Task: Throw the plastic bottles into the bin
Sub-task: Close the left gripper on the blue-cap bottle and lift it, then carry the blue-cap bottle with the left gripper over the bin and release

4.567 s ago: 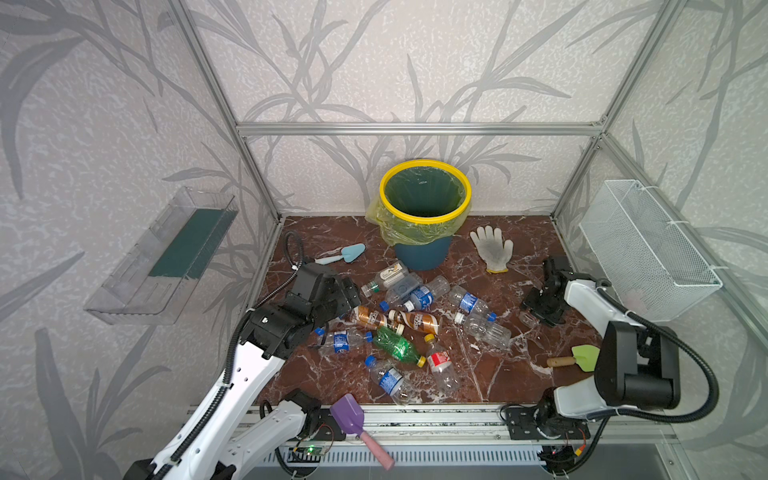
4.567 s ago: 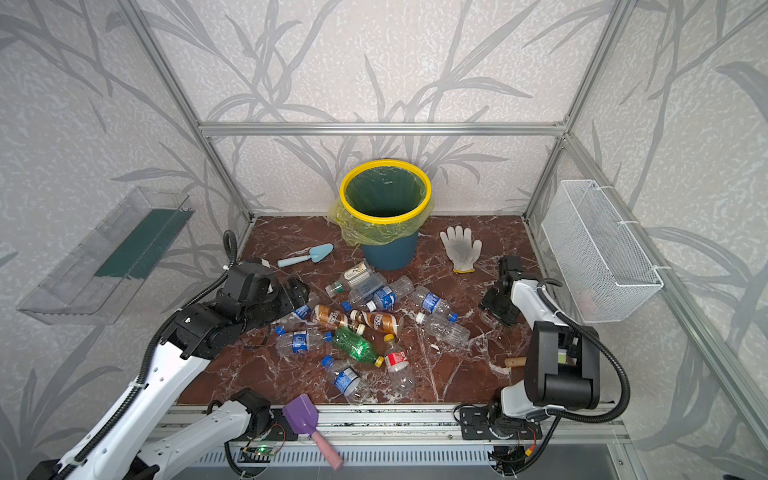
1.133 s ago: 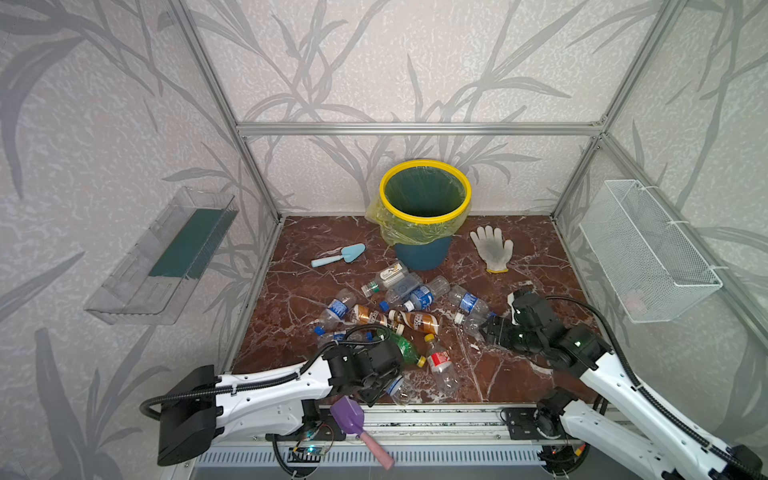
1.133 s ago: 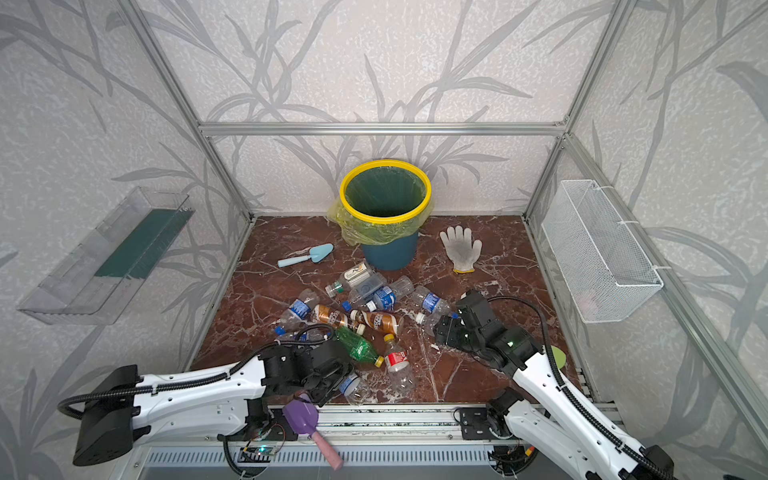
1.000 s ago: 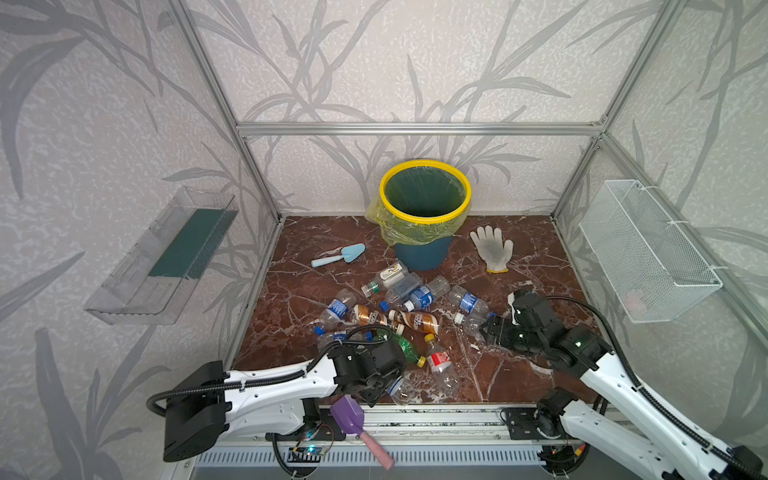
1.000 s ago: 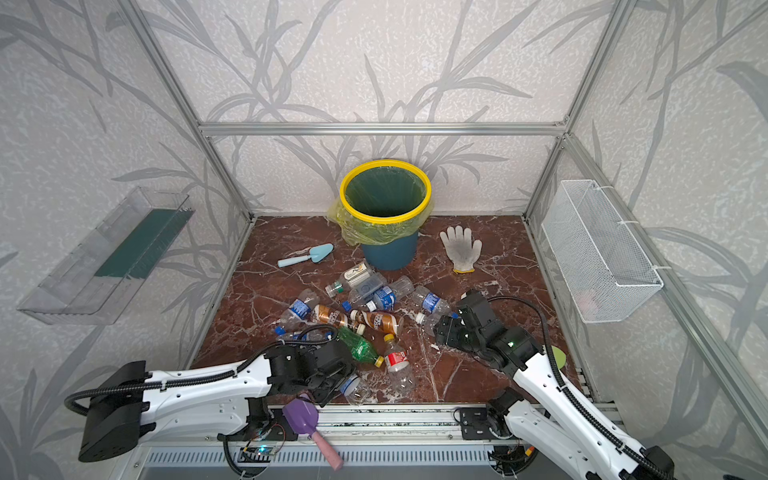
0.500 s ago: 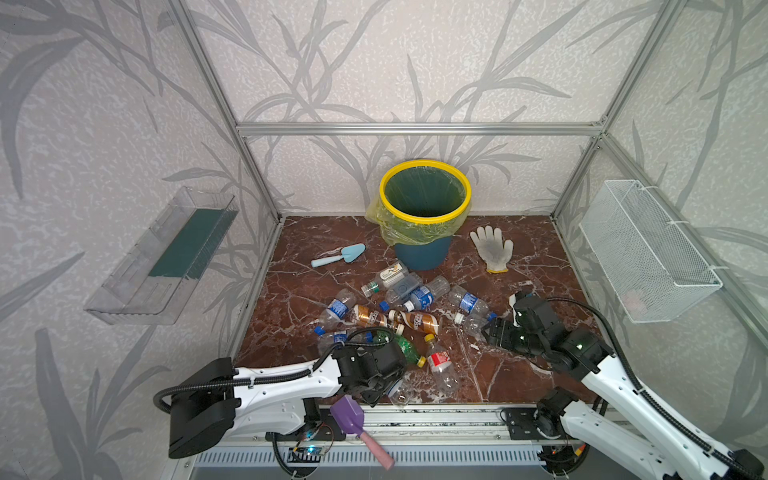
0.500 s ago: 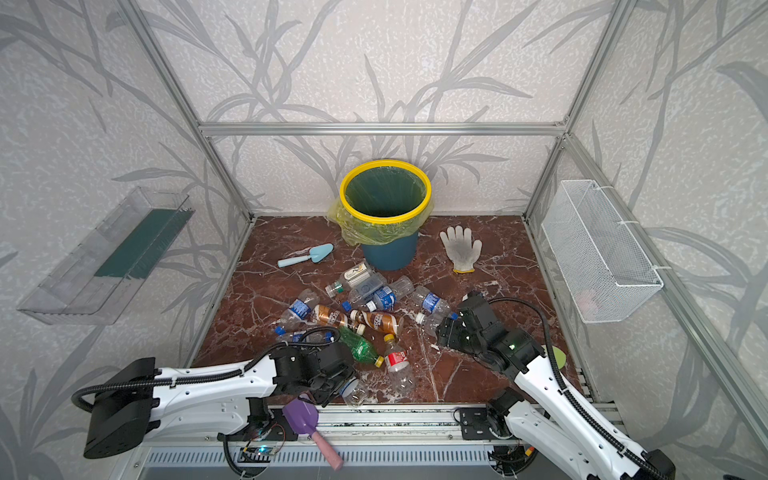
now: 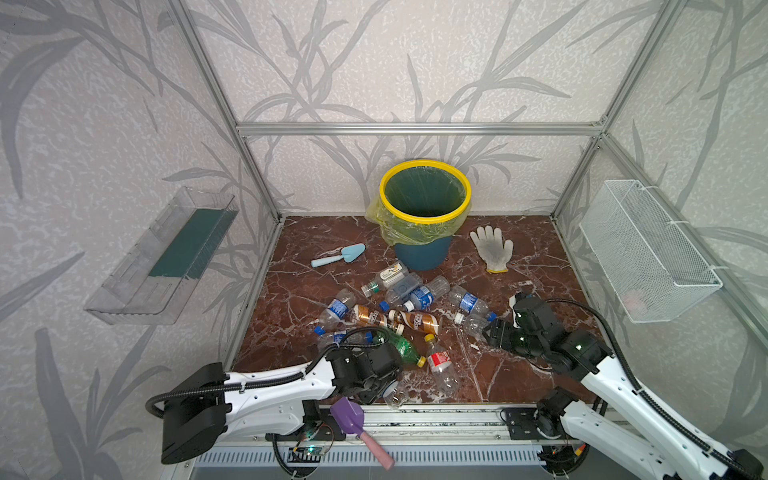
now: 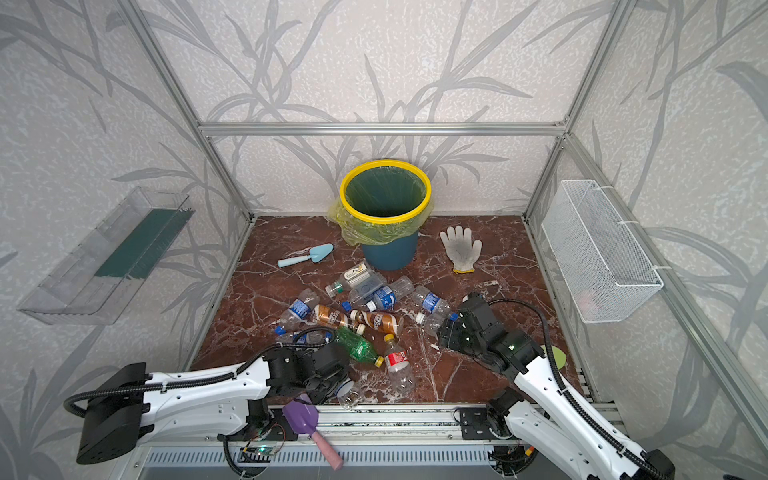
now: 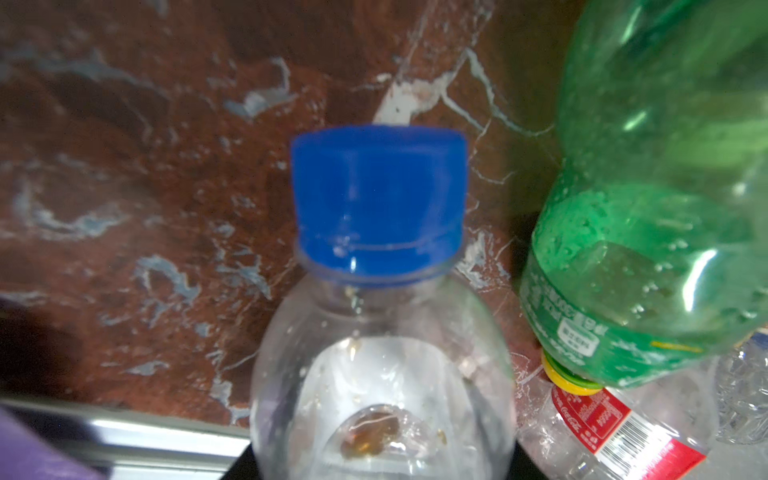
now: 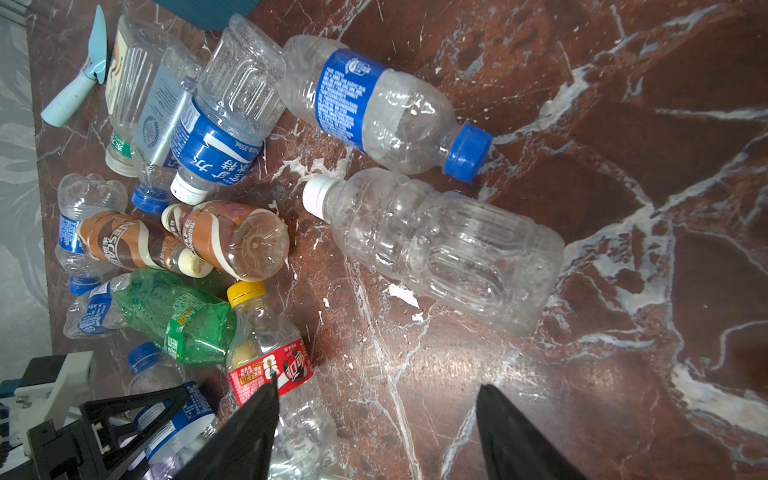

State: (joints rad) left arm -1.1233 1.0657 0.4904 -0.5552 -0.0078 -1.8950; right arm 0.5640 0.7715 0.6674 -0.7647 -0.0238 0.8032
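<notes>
Looking down at the table, the bottles are all lying in a loose heap on the marble between the bin and the front rail. The bin stands upright at the back, yellow liner folded over its rim, well apart from both arms. The left gripper is low at the front edge, near the rail. It's closing around a blue-cap bottle, which fills the middle of the left wrist view with its cap pointing away from the camera. You can't see the fingers in that view, but the right wrist view shows a black finger lying right across that bottle's blue label, so I'd call it almost gripped. A green bottle sits just beside it, and a red-label bottle is next to that. The right gripper is on the right side of the heap with its jaws roughly half spread and only bare marble between them, holding nothing. It's pointed at a white-cap bottle lying on its side, close but not touching. Another blue-label bottle lies just past that one, towards the bin. Other stuff around: a trowel left of the bin, a glove to its right, and a purple scoop on the front rail by the left arm.
</notes>
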